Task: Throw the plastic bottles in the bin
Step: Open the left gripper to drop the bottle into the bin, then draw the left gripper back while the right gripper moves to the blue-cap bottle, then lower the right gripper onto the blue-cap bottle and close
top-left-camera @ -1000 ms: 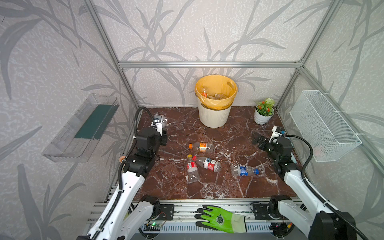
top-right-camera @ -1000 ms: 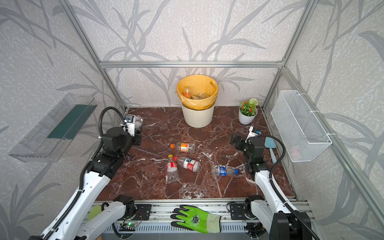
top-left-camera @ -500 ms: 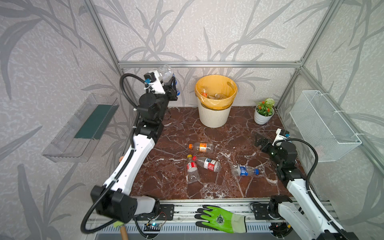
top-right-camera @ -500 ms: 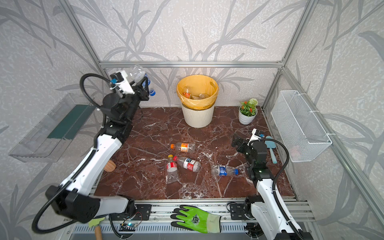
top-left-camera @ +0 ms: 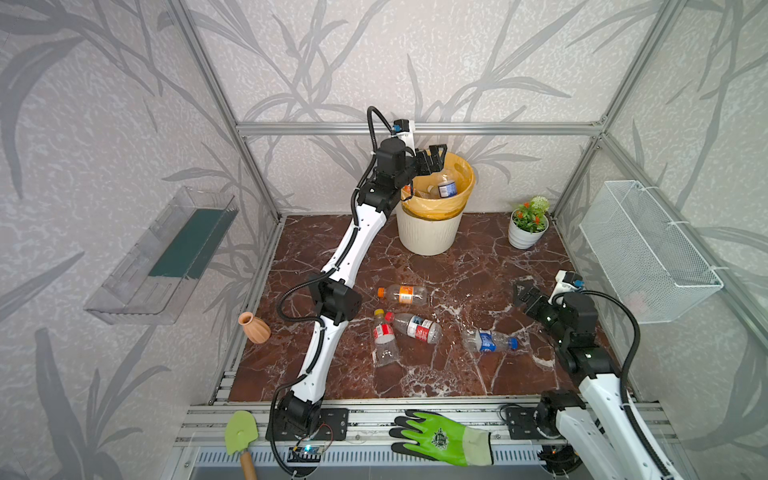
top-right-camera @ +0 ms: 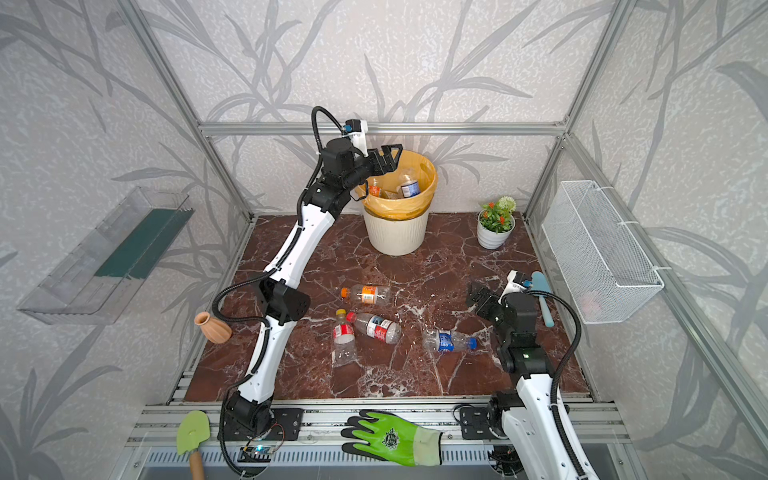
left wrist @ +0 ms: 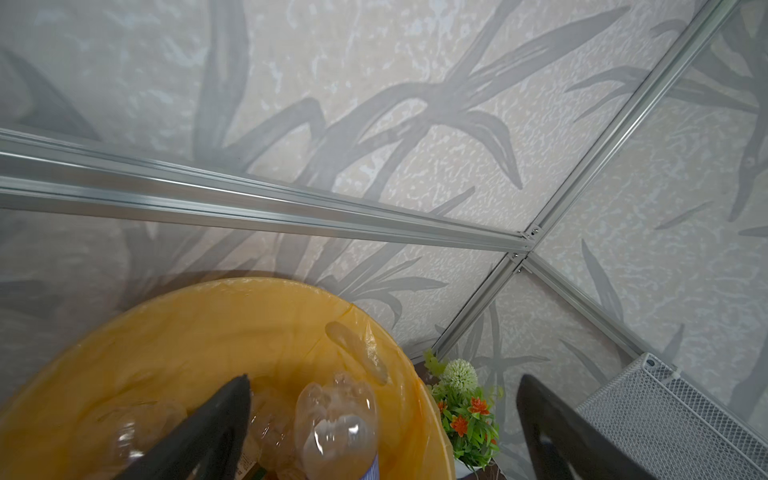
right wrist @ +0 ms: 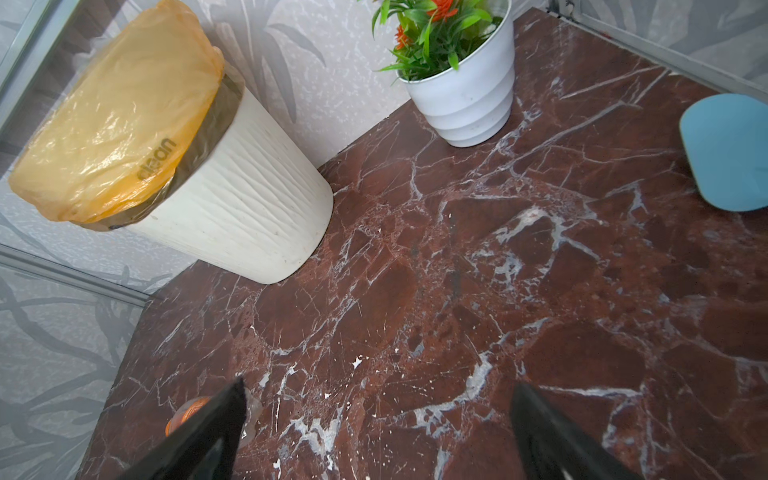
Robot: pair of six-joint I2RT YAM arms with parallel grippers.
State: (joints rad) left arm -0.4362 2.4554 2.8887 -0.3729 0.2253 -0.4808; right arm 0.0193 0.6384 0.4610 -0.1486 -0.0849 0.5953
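Plastic bottles [top-right-camera: 376,328] lie in two places — four on the marble surface [top-left-camera: 457,266], several inside the bin [top-left-camera: 428,232]. On the surface an orange-capped bottle [top-left-camera: 402,294] lies on its side near the middle; nearer the front a yellow-capped bottle [top-left-camera: 384,338] and a red-capped bottle [top-left-camera: 415,327] lie with caps close together, and a blue-capped bottle [top-left-camera: 488,341] lies to their right. The bin stands by the back wall, its yellow-orange bag [top-left-camera: 465,183] folded over the rim; a blue-labelled bottle [top-left-camera: 446,188] sits in it among others. The left hand [top-left-camera: 434,160] hangs over the bin's left rim, jaws spread wide, gripping nothing — the left wrist view shows the blue-labelled bottle below the gap. The right hand [top-left-camera: 524,293] sits low on the right, jaws wide too and empty, near the blue-capped bottle
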